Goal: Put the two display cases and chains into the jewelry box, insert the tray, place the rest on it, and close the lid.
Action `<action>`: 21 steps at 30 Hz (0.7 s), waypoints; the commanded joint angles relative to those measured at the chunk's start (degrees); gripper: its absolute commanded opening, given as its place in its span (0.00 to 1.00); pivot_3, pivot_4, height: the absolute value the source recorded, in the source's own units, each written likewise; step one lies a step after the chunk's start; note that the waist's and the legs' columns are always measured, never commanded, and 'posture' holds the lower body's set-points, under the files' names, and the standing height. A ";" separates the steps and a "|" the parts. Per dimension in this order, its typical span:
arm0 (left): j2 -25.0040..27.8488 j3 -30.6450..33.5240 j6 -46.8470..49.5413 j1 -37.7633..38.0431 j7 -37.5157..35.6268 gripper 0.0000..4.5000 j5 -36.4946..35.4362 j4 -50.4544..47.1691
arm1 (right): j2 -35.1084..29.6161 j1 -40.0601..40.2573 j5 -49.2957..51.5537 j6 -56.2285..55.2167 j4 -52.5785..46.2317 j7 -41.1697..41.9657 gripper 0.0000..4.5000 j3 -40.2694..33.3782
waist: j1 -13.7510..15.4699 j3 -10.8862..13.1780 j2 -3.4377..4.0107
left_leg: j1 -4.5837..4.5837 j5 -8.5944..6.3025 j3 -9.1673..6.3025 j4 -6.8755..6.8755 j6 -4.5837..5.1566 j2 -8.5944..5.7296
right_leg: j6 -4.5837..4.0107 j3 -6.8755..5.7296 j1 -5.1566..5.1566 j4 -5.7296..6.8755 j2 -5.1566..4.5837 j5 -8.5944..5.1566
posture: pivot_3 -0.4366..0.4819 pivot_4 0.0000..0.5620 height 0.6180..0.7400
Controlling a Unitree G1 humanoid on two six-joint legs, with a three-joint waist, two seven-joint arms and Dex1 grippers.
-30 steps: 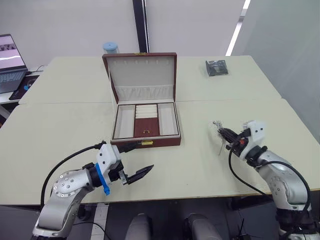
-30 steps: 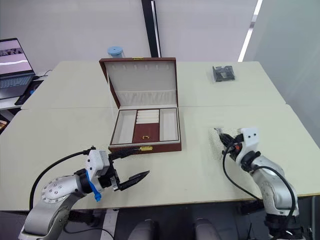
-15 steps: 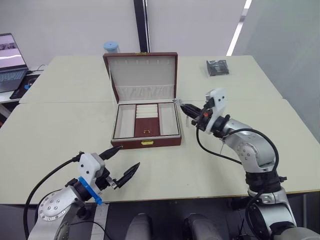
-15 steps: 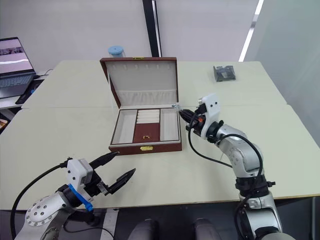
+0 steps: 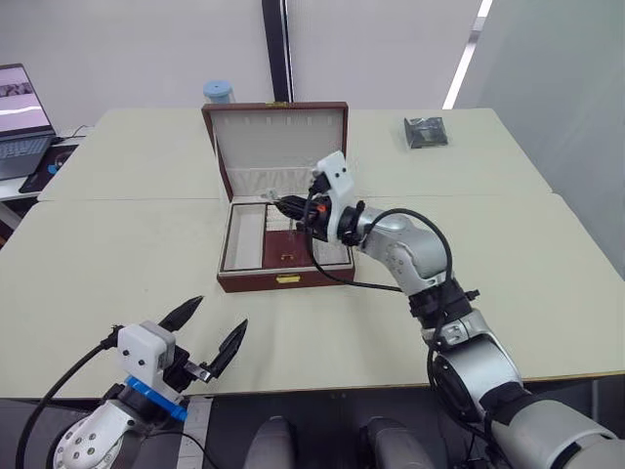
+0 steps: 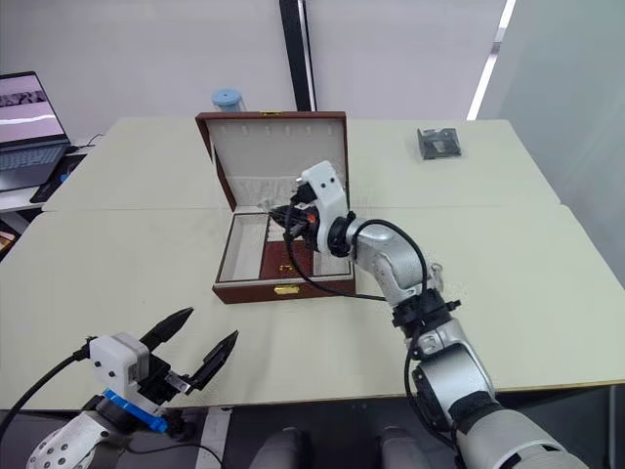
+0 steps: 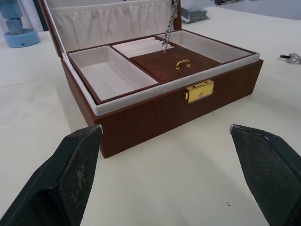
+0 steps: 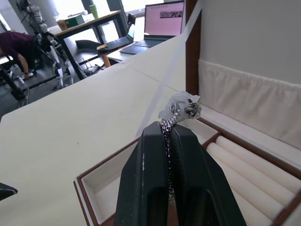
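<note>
Above the open jewelry box, the right gripper pinches a chain tight between closed fingers. Nearer, the left gripper hovers wide apart, empty. No writing is readable.
</note>
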 commanded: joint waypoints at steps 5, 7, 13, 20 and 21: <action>-1.40 0.16 -0.77 1.50 2.78 1.00 1.35 -4.89 | 6.76 -5.85 -2.67 -6.72 7.22 1.47 0.00 0.52 | 0.02 0.01 0.01 | 0.00 0.00 0.00 0.00 0.00 0.00 | 0.00 -0.01 -0.01 0.00 0.00 0.00 | 0.48 0.27 1.00; -1.34 0.06 -0.35 1.44 3.27 1.00 1.39 -5.51 | 8.45 -7.25 -3.33 -8.52 10.41 0.92 0.00 0.23 | 0.16 0.00 0.00 | 0.00 0.00 -0.03 0.01 0.00 -0.03 | 0.00 -0.04 0.01 -0.01 -0.03 0.00 | 0.48 0.27 1.00; -0.98 0.65 0.26 1.39 4.01 1.00 0.90 -6.27 | 10.41 -9.20 -3.99 -12.66 16.72 0.46 0.00 -0.29 | 0.00 0.01 -0.01 | 0.00 0.00 0.02 -0.01 0.00 -0.03 | 0.00 -0.02 -0.02 -0.01 -0.06 0.00 | 0.48 0.27 1.00; -1.01 0.89 0.11 1.38 4.51 1.00 0.53 -5.83 | 11.59 -8.12 -5.28 -14.84 19.94 0.01 0.00 0.39 | -0.02 0.02 0.00 | -0.01 0.00 0.03 -0.02 0.00 -0.02 | -0.01 0.00 -0.02 -0.01 -0.06 0.00 | 0.48 0.27 1.00; -0.95 0.85 0.18 1.21 4.51 1.00 0.53 -5.74 | 11.91 -8.04 -5.35 -14.83 20.08 -0.26 0.00 0.49 | -0.01 0.02 0.00 | -0.01 0.00 0.02 -0.02 0.00 -0.02 | -0.01 0.00 -0.02 -0.01 -0.06 0.00 | 0.48 0.27 1.00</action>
